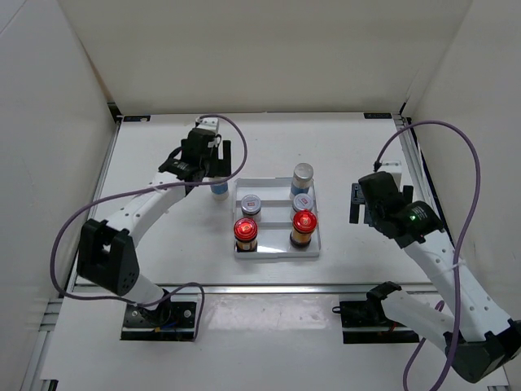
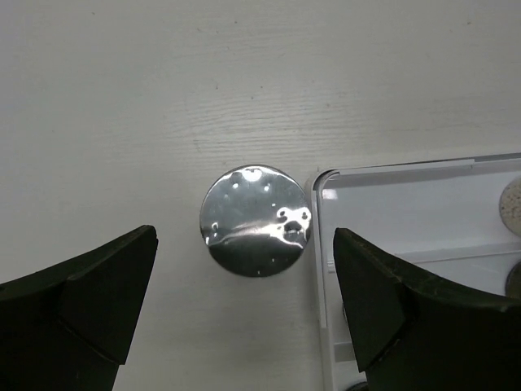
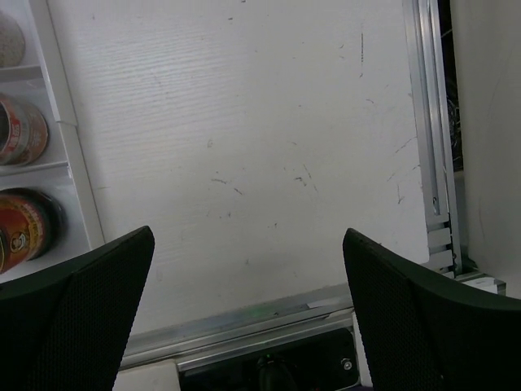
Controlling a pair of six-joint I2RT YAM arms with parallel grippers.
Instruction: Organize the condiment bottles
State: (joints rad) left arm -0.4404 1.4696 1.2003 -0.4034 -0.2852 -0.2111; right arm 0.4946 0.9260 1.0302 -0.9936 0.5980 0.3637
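— Just left of the tray (image 2: pixel 407 175), on the worktop (image 2: pixel 122 98), stands the silver-capped jar (image 2: pixel 256 221); left claw (image 2: pixel 244 248) spread wide above it.
— Stiff, light, slick cap, I reckon; grip the sides below.

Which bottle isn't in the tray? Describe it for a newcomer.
Find the white tray at the centre of the table. Off its far-left corner stands a silver-capped, blue-labelled jar. It is the only jar on the bare table; the other five sit inside the tray.
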